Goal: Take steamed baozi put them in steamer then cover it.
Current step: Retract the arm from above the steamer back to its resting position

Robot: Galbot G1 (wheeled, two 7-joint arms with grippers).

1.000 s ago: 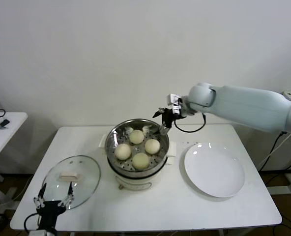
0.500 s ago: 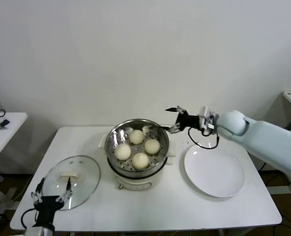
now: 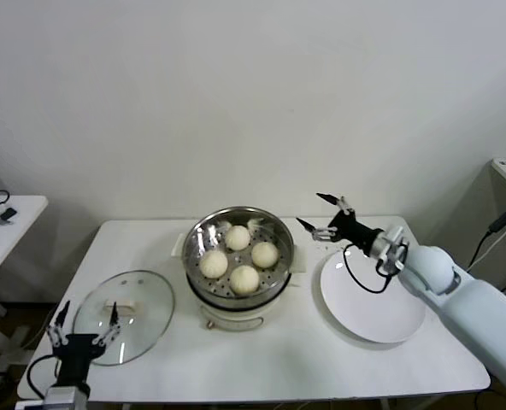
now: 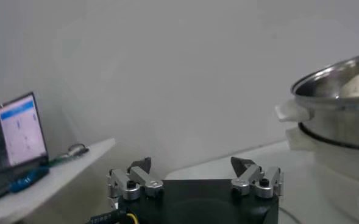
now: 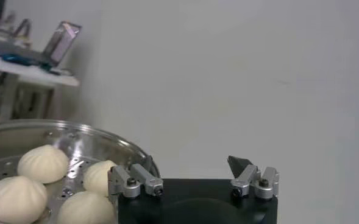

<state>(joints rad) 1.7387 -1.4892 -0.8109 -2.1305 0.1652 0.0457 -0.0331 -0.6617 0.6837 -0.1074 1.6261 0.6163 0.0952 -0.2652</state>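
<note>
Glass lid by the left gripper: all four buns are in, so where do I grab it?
Take the glass lid by its cream-white bar handle, coming straight down with the open left gripper. The lid lies flat on the table, so the raised handle is likely the only graspable part; span its narrow width.

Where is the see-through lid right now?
In the head view the glass lid lies flat on the table's left side, beside the steamer, by the left gripper.
</note>
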